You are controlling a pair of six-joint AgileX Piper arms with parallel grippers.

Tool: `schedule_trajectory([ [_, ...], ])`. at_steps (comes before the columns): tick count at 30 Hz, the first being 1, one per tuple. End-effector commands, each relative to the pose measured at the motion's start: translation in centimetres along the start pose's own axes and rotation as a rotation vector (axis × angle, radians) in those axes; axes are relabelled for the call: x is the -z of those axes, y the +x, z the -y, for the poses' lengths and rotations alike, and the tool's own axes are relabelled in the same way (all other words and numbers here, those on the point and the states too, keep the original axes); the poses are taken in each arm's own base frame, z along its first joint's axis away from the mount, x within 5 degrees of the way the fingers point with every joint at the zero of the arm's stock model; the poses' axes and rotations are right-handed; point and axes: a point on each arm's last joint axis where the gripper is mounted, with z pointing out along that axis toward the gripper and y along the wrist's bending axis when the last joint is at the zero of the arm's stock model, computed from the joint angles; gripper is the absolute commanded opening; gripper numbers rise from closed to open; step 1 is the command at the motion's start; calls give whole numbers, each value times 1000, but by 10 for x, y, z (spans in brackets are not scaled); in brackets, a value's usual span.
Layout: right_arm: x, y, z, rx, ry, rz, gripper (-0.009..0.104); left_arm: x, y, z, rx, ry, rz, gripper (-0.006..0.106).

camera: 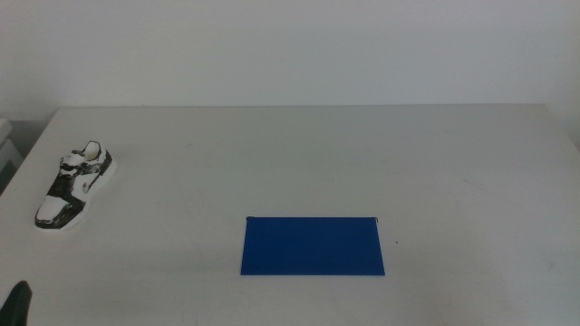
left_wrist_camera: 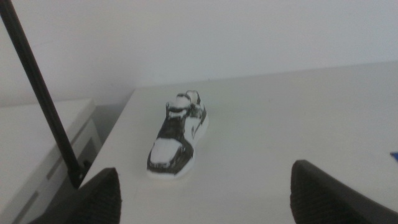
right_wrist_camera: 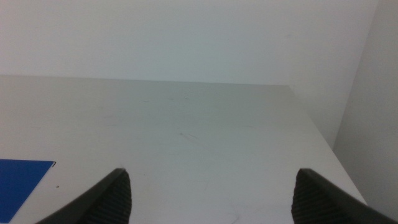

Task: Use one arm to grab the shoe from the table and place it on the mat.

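The shoe (camera: 75, 186) lies upright on its sole at the far left of the surface (camera: 299, 154), well apart from the blue mat (camera: 313, 245), toe toward the near edge. The left gripper (left_wrist_camera: 205, 199) faces it from the near side with jaws spread wide and empty, which looks like a lineup for a reach. Only a dark tip shows in the middle view. The right gripper (right_wrist_camera: 211, 199), on the mat's other side, waits wide open and empty. Both arms' bodies are out of sight, and the mat is cut off in both wrist views.
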Motion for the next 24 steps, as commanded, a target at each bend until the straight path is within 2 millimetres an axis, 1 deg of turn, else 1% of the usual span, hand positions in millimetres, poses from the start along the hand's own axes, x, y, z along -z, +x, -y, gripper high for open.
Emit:
schedule_trajectory([
  [1,3,-11,1,21,12,109,66,2,-12,0,22,0,129,93],
  [3,3,-11,1,21,12,109,66,1,-19,-1,22,0,138,93],
  [5,3,-11,1,21,12,109,66,0,-31,-2,22,0,134,93],
  [8,3,-11,1,21,12,109,66,-4,-56,-4,22,0,134,93],
  [9,3,-11,1,21,12,109,66,-6,-60,-4,22,1,121,93],
  [10,3,-11,1,21,12,109,66,-8,-71,-5,22,0,128,93],
  [15,3,-11,1,21,12,109,66,-18,-110,-8,22,0,132,93],
  [19,3,-11,1,21,12,109,66,-32,-143,-10,22,0,139,93],
  [24,3,-11,1,21,12,109,66,-61,-181,-13,28,1,121,93],
])
